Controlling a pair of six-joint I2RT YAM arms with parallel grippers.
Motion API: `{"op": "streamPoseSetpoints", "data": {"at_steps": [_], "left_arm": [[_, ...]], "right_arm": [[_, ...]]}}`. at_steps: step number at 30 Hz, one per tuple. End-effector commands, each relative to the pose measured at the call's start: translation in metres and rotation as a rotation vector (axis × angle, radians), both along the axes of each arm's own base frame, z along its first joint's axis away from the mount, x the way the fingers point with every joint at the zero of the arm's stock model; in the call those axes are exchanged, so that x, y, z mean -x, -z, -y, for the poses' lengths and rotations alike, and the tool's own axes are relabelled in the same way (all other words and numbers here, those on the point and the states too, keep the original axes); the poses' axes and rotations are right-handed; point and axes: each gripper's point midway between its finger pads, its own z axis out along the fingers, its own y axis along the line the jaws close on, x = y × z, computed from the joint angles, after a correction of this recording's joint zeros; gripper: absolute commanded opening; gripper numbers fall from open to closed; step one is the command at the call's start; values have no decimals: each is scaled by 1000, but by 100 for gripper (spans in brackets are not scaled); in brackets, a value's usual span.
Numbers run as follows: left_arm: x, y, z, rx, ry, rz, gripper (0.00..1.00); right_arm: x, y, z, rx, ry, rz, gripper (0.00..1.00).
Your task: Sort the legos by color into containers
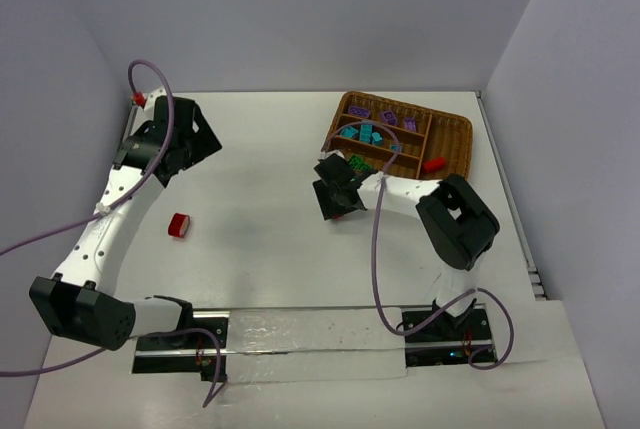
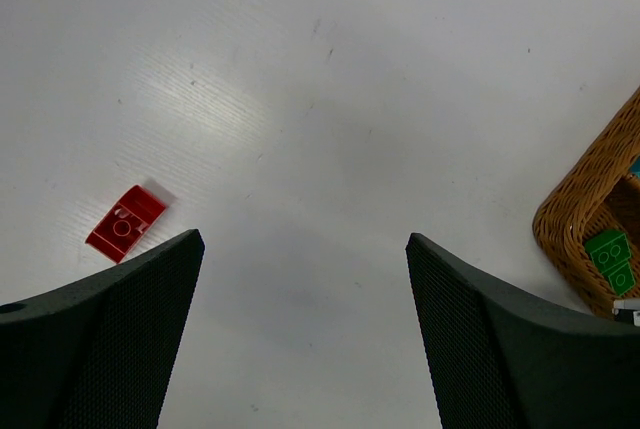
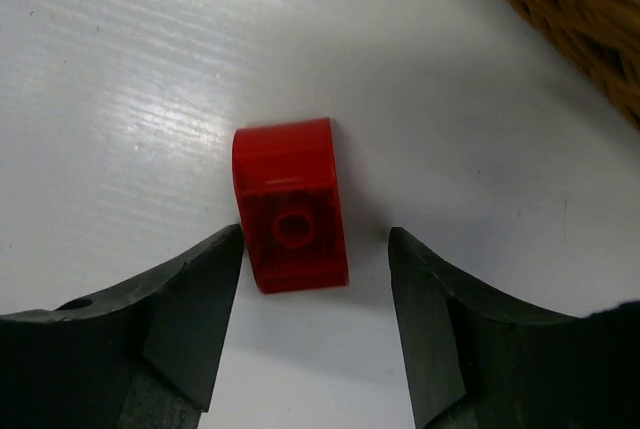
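Note:
My right gripper (image 3: 315,249) is open and low over the table, its jaws on either side of a red lego (image 3: 291,205) that lies on its side next to the left jaw. In the top view the right gripper (image 1: 337,199) hides this brick. A second red lego (image 1: 179,225) lies at the left; it also shows in the left wrist view (image 2: 126,223). My left gripper (image 2: 305,249) is open and empty, high above the table. The wicker tray (image 1: 455,139) holds purple, teal and green legos (image 1: 357,162) in its slots and one red lego (image 1: 433,164) in the wide section.
The tray's corner shows in the left wrist view (image 2: 580,214) and its wall shows in the right wrist view (image 3: 570,9). White walls close in the table at the back and both sides. The arm bases stand at the near edge.

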Motion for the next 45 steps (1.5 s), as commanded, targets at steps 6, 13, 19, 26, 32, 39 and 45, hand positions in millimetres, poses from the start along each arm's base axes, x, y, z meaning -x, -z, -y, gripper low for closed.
{"op": "streamPoseSetpoints", "data": {"at_steps": [6, 13, 19, 26, 32, 39, 45], "left_arm": [[-2, 3, -10, -22, -9, -1, 91], [-5, 6, -17, -17, -16, -8, 91], [-5, 10, -21, -9, -14, -12, 91], [-7, 24, -25, -12, -18, -44, 91], [1, 63, -44, -50, -69, -169, 95], [18, 102, -72, 6, -123, -262, 99], [28, 115, -81, -9, -174, -289, 99]], "right_arm": [[-23, -53, -8, -72, 53, 161, 4], [-32, -151, 51, -206, 264, 383, 5], [-51, -172, 173, -270, 624, 476, 8], [-79, -153, 270, -219, 882, 453, 10], [-106, -135, 298, -178, 951, 418, 20], [-117, -120, 303, -156, 969, 392, 79], [-115, -131, 294, -203, 943, 416, 90]]}}
